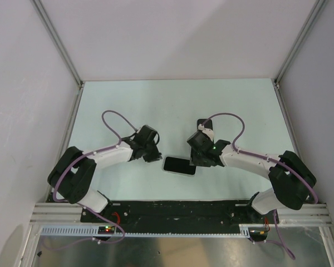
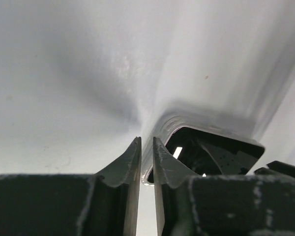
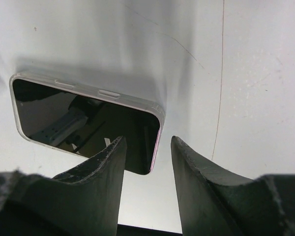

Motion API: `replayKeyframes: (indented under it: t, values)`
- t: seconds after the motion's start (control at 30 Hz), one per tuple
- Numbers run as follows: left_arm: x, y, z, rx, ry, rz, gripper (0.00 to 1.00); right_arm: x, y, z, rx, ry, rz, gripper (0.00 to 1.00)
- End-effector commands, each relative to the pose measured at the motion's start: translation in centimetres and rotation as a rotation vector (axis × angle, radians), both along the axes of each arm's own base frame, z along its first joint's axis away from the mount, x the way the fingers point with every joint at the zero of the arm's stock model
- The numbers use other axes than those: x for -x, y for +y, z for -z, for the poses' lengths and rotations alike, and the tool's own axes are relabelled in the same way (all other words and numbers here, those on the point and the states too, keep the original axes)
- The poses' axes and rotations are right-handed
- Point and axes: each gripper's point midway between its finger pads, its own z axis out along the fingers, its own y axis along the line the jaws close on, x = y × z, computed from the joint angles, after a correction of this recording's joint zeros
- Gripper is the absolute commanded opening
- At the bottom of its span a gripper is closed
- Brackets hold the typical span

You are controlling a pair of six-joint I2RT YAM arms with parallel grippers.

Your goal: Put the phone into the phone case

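Note:
The black phone (image 1: 179,166) lies flat, screen up, on the pale table between my two grippers. It sits inside the clear phone case (image 3: 108,93), whose see-through rim runs round the dark screen (image 3: 88,123). My left gripper (image 1: 155,157) is at the phone's left end. In the left wrist view its fingers (image 2: 147,140) are nearly closed, with the case's clear corner rim (image 2: 160,132) in the thin gap and the phone (image 2: 211,152) just to the right. My right gripper (image 1: 200,158) is open at the phone's right end. It straddles that corner (image 3: 147,140) without touching.
The pale table (image 1: 178,105) is walled by grey panels at the back and both sides. A black rail (image 1: 178,211) with both arm bases runs along the near edge. Purple cables loop above each wrist.

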Motion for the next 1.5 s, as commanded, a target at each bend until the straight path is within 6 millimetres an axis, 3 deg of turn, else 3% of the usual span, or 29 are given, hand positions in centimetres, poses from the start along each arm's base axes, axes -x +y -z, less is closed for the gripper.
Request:
replayKeyframes:
  t: [0.0,0.17,0.53,1.47]
  values:
    - [-2.5,-0.9,-2.4,-0.011,-0.105,0.069,0.24,-0.3,0.3,-0.1,-0.021,-0.017,-0.005,0.46]
    - [-2.7,-1.6,-2.5,-0.015,-0.097,0.144,0.32,-0.4,0.4,0.1,-0.026,-0.016,-0.006,0.45]
    - [-1.9,-1.3,-0.3,-0.084,-0.034,0.244,0.33,-0.4,0.5,0.4,-0.028,-0.008,-0.008,0.42]
    - [-2.2,-2.9,-2.6,-0.026,-0.087,0.312,0.44,-0.3,0.8,1.3,-0.024,0.009,-0.016,0.4]
